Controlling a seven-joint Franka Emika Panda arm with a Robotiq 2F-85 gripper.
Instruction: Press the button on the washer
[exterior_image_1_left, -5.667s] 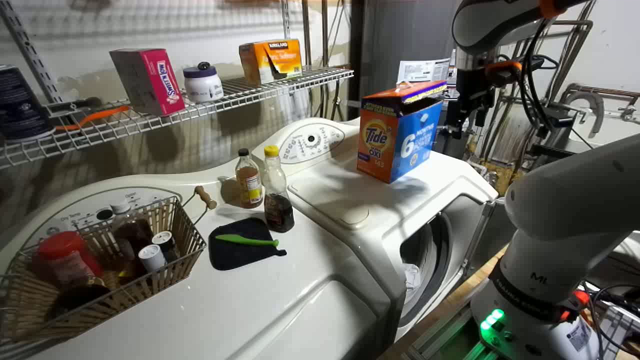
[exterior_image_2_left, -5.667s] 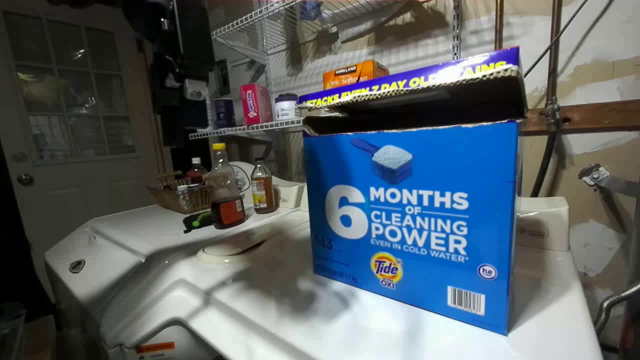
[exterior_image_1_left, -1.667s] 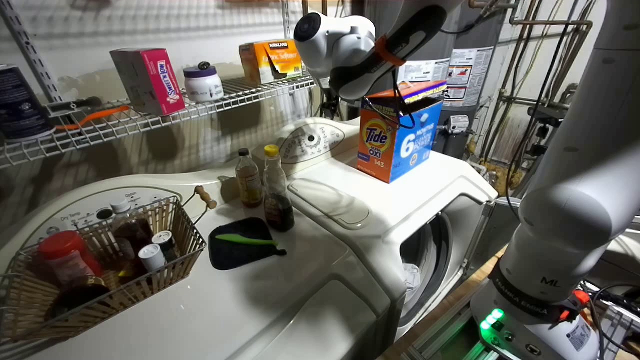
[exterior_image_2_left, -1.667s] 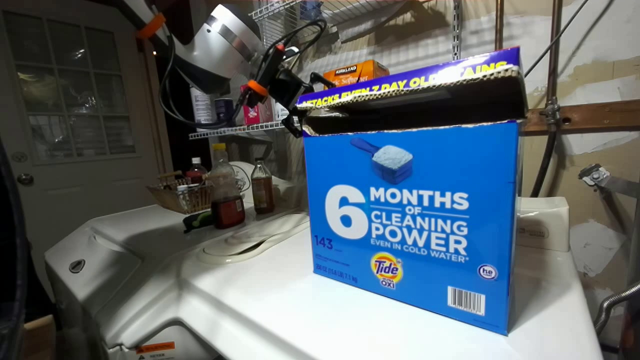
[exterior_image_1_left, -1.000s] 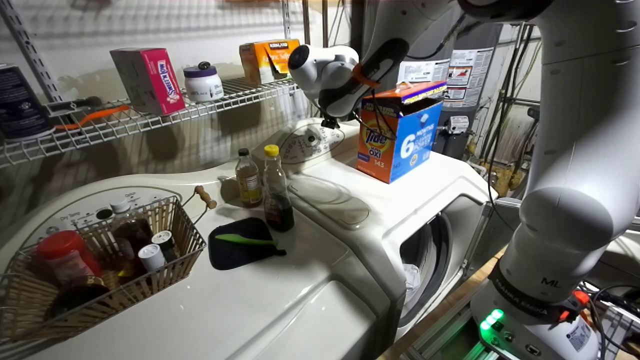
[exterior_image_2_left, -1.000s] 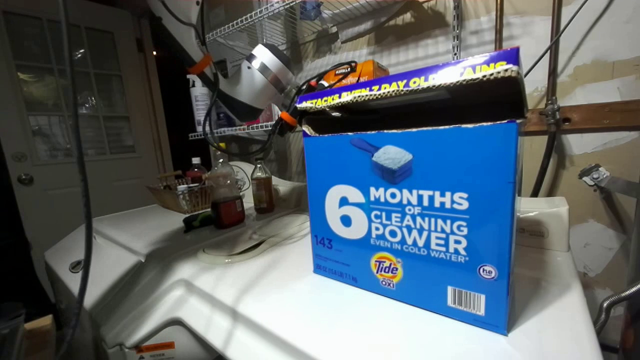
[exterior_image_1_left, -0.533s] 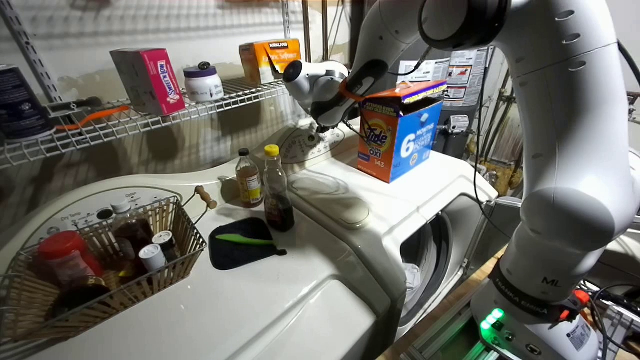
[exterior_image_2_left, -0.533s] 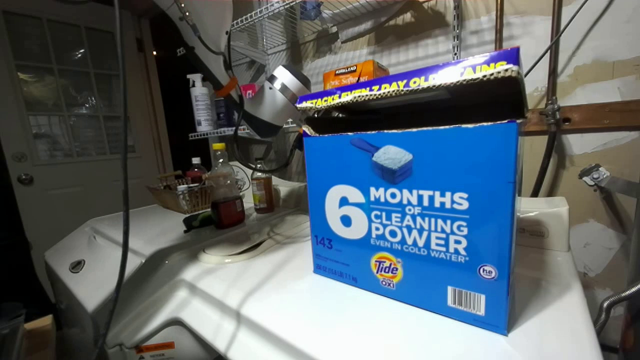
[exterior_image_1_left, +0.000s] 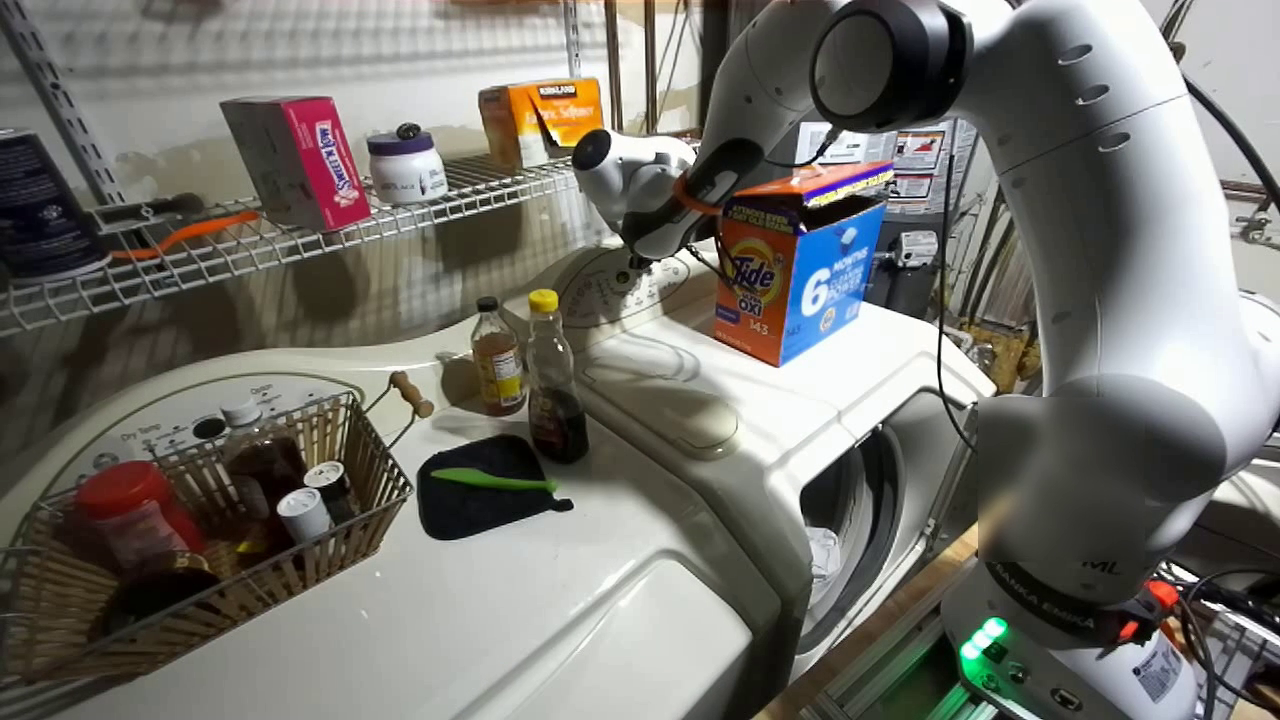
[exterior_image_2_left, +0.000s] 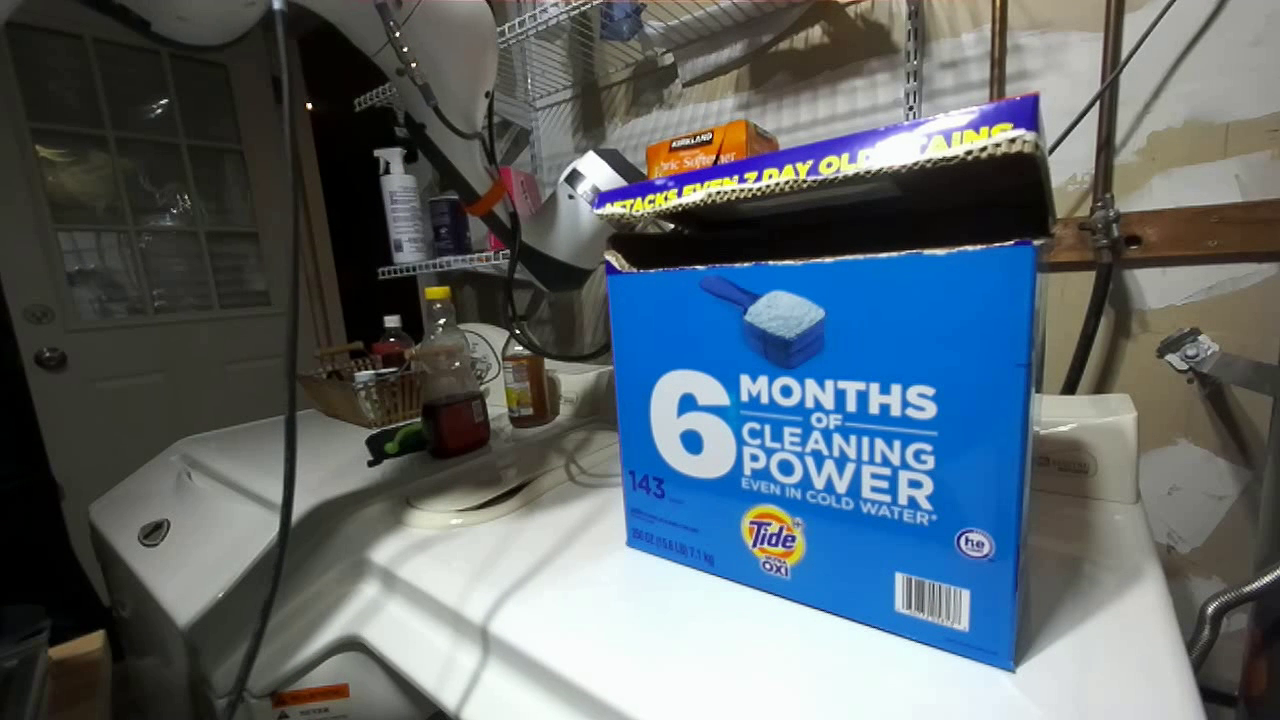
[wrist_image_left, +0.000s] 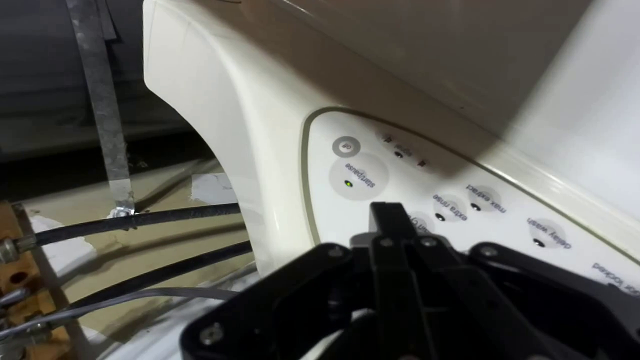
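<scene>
1. Exterior view, left: your dryer (exterior_image_1_left: 400, 620) carries a slatted basket (exterior_image_1_left: 368, 450) holding a red-lidded jar (exterior_image_1_left: 140, 510) and a white-capped bottle (exterior_image_1_left: 262, 455).
2. Right of the basket, a dark pot holder (exterior_image_1_left: 450, 515) lies beneath a green utensil (exterior_image_1_left: 495, 480); next, a dark-capped bottle (exterior_image_1_left: 498, 370) and a yellow-capped bottle (exterior_image_1_left: 557, 420) stand upright.
3. Locate the washer (exterior_image_1_left: 770, 395) just right of the dryer.
4. Note the Tide Oxi box (exterior_image_1_left: 800, 285), lid ajar, on the washer in both exterior views.
5. Your robot arm (exterior_image_1_left: 1100, 250) arches from the right, its wrist above the washer's control panel (exterior_image_1_left: 600, 292).
6. Wrist view: find the start/pause button (wrist_image_left: 362, 172), green light (wrist_image_left: 348, 184) lit, just left of the gripper (wrist_image_left: 394, 216).
7. Your gripper is narrow, fingers together, over the panel; you cannot tell whether they touch it.
</scene>
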